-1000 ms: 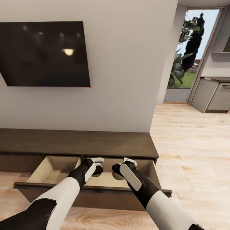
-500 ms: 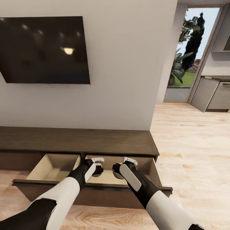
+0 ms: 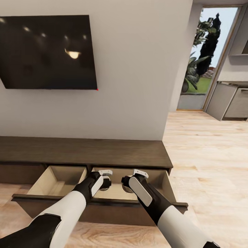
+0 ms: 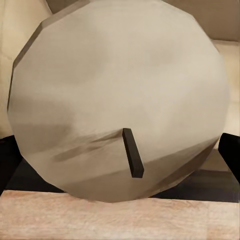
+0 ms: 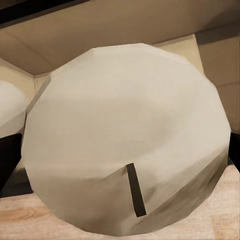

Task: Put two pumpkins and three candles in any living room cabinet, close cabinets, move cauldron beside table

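Candles (image 4: 117,100) (image 5: 127,140) (one per claw) above open cabinet (image 3: 103,153) drawer.

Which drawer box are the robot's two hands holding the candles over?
The right-hand compartment of the open drawer, nearest the cabinet's end. Both grippers, left and right, hang over it; the left compartment has no hand above.

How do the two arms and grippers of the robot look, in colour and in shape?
Both arms are alike: smooth, rounded white shells on the forearms, with black segments at the joints and wrists. The right arm's wrist carries a long white oval panel on black. The left gripper and the right gripper have dark bodies with small white angular parts at the tips. No loose cables or markings are visible.
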